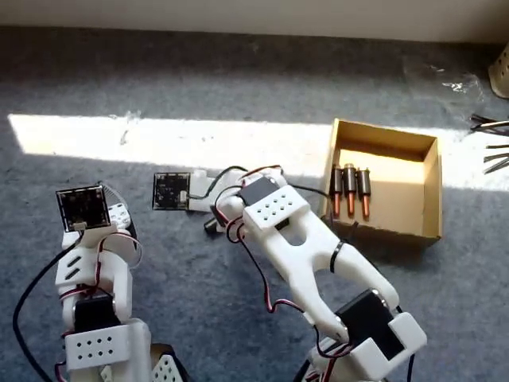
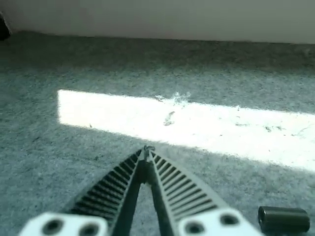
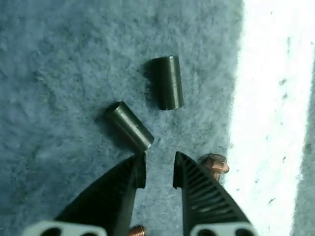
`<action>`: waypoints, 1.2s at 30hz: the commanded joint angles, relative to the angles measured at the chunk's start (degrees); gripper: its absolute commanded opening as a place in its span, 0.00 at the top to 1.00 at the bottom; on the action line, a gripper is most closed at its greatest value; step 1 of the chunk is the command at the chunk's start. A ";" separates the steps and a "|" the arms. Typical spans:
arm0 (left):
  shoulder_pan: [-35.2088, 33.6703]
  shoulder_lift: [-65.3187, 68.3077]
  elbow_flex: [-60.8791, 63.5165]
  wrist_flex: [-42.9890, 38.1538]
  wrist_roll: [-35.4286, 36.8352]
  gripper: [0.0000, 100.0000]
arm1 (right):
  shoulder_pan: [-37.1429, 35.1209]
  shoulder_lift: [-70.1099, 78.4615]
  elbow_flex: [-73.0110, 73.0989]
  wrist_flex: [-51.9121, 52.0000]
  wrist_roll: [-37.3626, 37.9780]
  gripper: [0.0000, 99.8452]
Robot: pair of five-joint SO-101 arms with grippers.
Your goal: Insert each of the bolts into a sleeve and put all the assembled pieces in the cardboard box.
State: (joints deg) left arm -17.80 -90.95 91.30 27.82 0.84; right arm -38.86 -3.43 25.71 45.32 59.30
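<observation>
Bolts: three are lying sleeved in cardboard box; two loose bolts, two sleeves waiting at parted right claw; left claw pinched together.

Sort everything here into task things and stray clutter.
Job: brown cardboard box; three copper bolts already sleeved inside it; two loose dark metal sleeves; two loose copper bolts.
Lying about: thin dark sticks; crumpled clear plastic.

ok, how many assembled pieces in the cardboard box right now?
3 assembled pieces, side by side by the left wall of the cardboard box. The right arm overlaps only the outside of that corner; no other is hidden.
</observation>
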 commanded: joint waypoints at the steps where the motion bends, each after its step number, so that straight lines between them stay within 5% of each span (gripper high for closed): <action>1: -0.75 -0.66 -0.57 -1.41 0.62 0.99 | -1.10 -2.24 -0.57 -1.45 1.49 0.91; 11: -1.98 -0.66 -0.57 -1.41 0.70 0.99 | -6.02 -2.15 -0.04 -1.45 1.41 0.91; 36: -5.93 -0.66 -0.57 -1.41 0.53 0.99 | -5.67 5.76 1.98 -4.88 4.13 0.87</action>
State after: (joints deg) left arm -23.08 -90.95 91.30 27.82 0.84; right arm -44.66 0.62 28.44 41.80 62.73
